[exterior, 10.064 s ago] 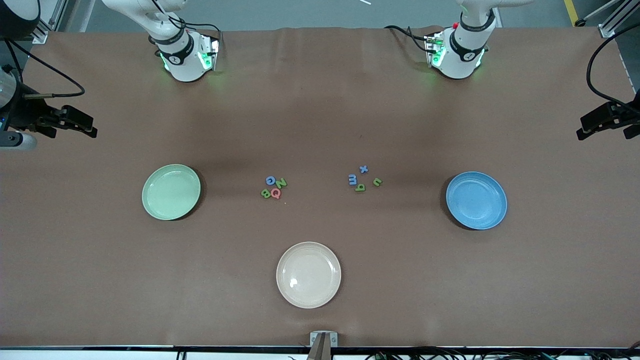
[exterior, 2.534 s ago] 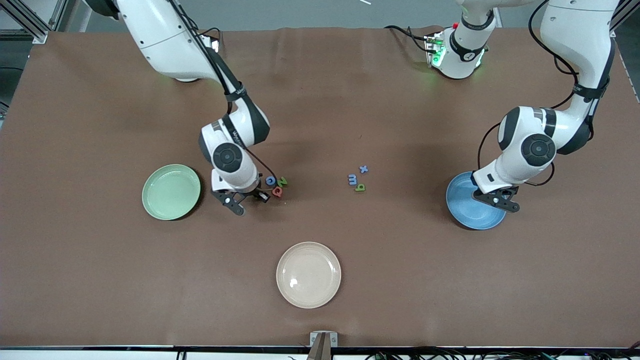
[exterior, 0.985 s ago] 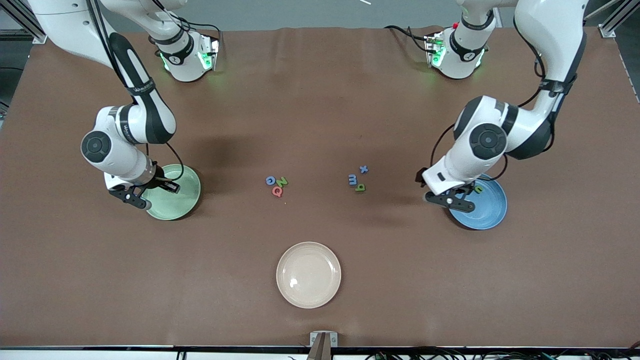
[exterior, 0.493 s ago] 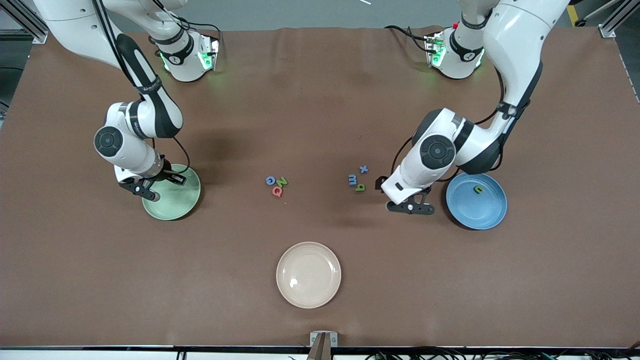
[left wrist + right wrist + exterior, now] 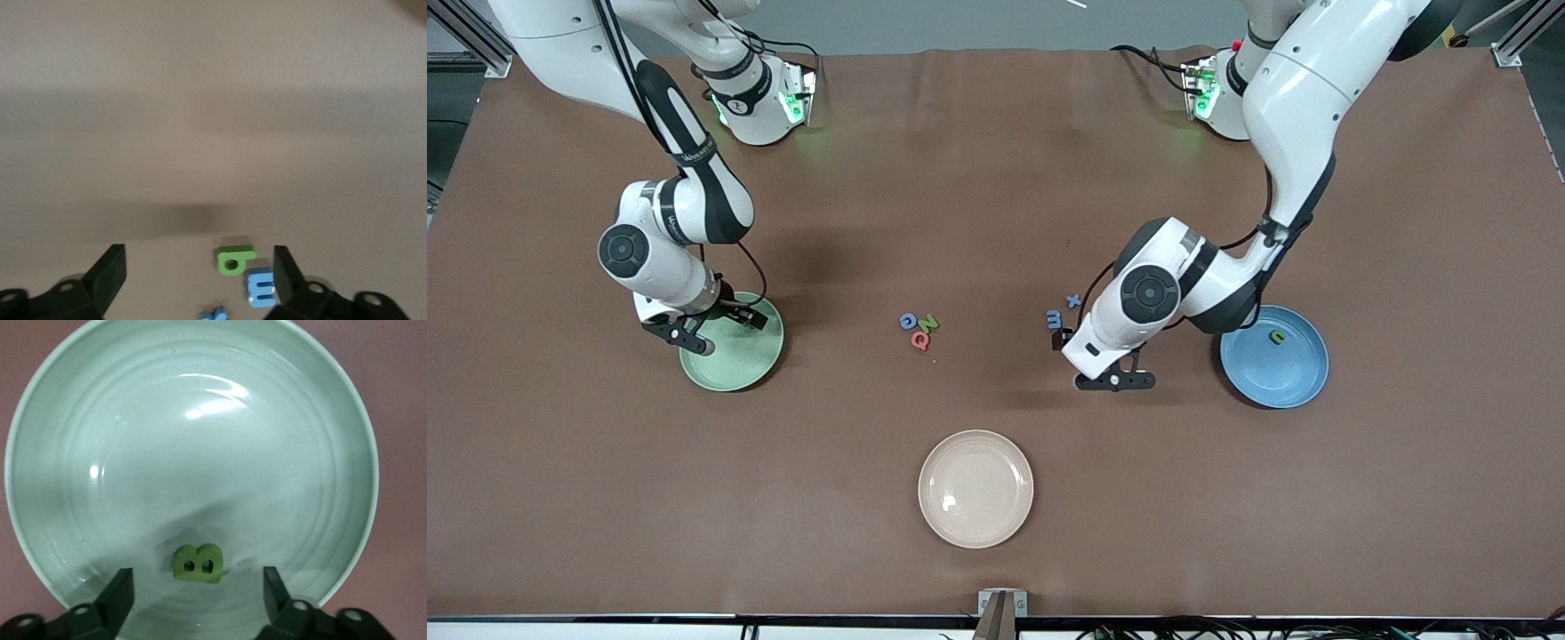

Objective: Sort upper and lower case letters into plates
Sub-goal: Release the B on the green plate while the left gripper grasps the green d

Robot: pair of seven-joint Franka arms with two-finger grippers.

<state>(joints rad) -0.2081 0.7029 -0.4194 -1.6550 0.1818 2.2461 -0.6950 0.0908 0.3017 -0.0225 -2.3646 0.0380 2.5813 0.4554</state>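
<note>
My right gripper [image 5: 720,331] [image 5: 197,597] hangs open over the mint green plate [image 5: 734,369] [image 5: 80,420]. A green B [image 5: 197,563] lies in that plate, between and just ahead of the fingers, untouched. My left gripper [image 5: 1092,364] [image 5: 199,277] is open low over the small letters. A green small letter [image 5: 233,259] and the blue m [image 5: 1055,318] [image 5: 261,288] sit near one finger, with the blue x [image 5: 1074,300] [image 5: 215,313] beside them. The blue plate [image 5: 1294,378] holds one green small letter [image 5: 1278,337]. Blue G [image 5: 908,321], green N [image 5: 927,323] and pink-red Q [image 5: 919,340] lie mid-table.
A cream-beige plate [image 5: 975,488] sits nearer the front camera than the letters, mid-table. Brown cloth covers the table. Both arm bases stand along the table's back edge.
My right gripper has opened and the green B now lies in the mint plate. My left arm swung from the blue plate to the small letters, leaving a green letter in that plate.
</note>
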